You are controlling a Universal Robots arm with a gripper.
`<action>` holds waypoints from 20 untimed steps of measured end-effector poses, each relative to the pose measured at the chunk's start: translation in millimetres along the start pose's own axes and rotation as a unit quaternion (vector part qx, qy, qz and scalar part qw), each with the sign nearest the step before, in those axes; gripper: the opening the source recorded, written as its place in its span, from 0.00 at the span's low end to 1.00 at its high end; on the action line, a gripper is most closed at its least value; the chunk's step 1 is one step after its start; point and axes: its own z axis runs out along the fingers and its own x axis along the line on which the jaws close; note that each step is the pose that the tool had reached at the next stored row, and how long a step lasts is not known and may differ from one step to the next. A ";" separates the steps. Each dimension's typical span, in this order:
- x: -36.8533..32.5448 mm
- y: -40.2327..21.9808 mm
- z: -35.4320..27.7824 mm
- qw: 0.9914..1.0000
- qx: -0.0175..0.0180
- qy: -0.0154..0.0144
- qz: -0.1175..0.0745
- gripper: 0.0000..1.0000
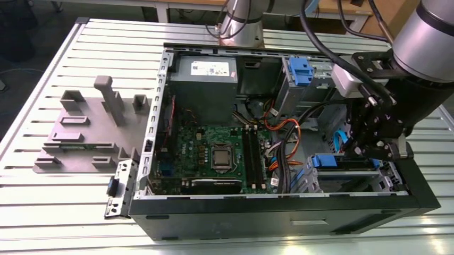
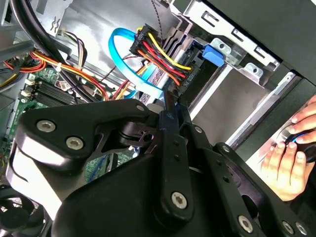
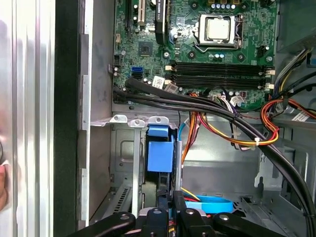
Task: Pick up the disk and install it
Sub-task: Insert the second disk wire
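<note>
Gripper [image 1: 373, 150] sits low inside the PC case [image 1: 284, 215], over the drive bay [image 1: 345, 176] beside the motherboard [image 1: 216, 154]. It is nearly closed; whether on anything: cannot tell. The disk's blue carrier [image 3: 160, 152] appears already seated in that bay. Judgement: press straight along the bay rails, clear of the SATA cable [image 2: 129, 64].

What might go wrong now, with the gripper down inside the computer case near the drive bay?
The gripper hangs among loose cables, so it may snag or pull them. A person's hand rests beside the case, within the arm's reach. The blue bay latch stands close ahead and could be knocked.
</note>
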 end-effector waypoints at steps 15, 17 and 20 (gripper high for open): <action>3.4 0.0 2.1 1.000 0.000 -0.001 -0.008 0.16; 3.4 0.0 2.7 1.000 0.000 -0.002 -0.008 0.16; 3.4 -0.1 3.5 1.000 0.000 -0.003 -0.008 0.16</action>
